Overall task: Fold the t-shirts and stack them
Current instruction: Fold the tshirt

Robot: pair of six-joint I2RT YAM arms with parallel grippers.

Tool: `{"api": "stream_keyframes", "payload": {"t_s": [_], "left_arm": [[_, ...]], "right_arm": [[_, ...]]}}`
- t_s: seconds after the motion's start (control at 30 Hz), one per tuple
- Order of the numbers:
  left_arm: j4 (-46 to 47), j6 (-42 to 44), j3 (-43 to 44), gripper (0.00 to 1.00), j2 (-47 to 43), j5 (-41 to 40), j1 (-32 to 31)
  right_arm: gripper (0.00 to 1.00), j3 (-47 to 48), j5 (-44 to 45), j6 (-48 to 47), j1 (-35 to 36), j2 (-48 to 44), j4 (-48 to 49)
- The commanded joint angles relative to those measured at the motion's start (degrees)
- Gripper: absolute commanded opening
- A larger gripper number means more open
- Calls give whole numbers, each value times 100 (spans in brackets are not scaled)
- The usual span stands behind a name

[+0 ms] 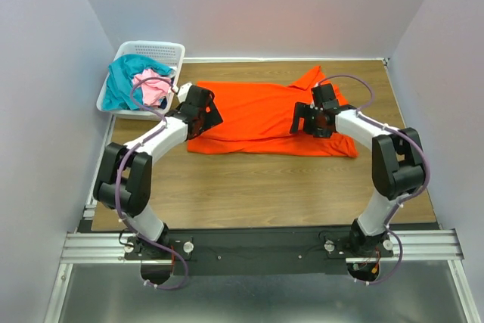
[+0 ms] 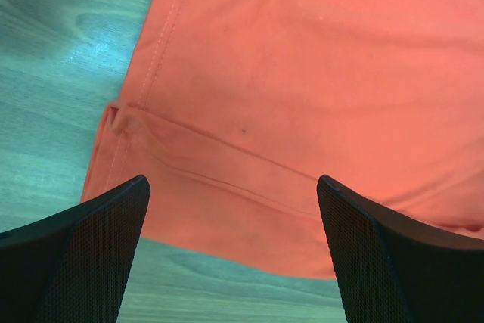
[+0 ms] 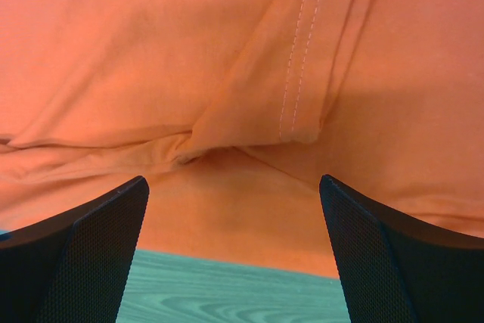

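The left gripper (image 1: 200, 109) and right gripper (image 1: 313, 119) hang spread and empty above the orange shirt (image 1: 261, 115), which lies across the far half of the table (image 1: 257, 187). If you pinch only one layer at the near edge, the fold likely skews.

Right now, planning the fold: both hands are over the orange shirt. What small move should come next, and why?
Probably lower both and pinch the near edge of the shirt: the left hand and right hand hang open and empty, with that edge lying just below each.
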Motion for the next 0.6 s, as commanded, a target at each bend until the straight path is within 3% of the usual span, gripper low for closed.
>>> {"api": "stream_keyframes", "payload": {"t_s": [0.0, 0.27, 0.57], "left_arm": [[104, 155, -39, 98, 278, 55, 32], [33, 182, 111, 98, 595, -42, 93], [-11, 155, 41, 98, 525, -208, 164]], "right_arm": [[100, 112, -209, 136, -17, 319, 278], [100, 867, -174, 198, -17, 1066, 682], [100, 2388, -542, -65, -8, 1954, 744]]}}
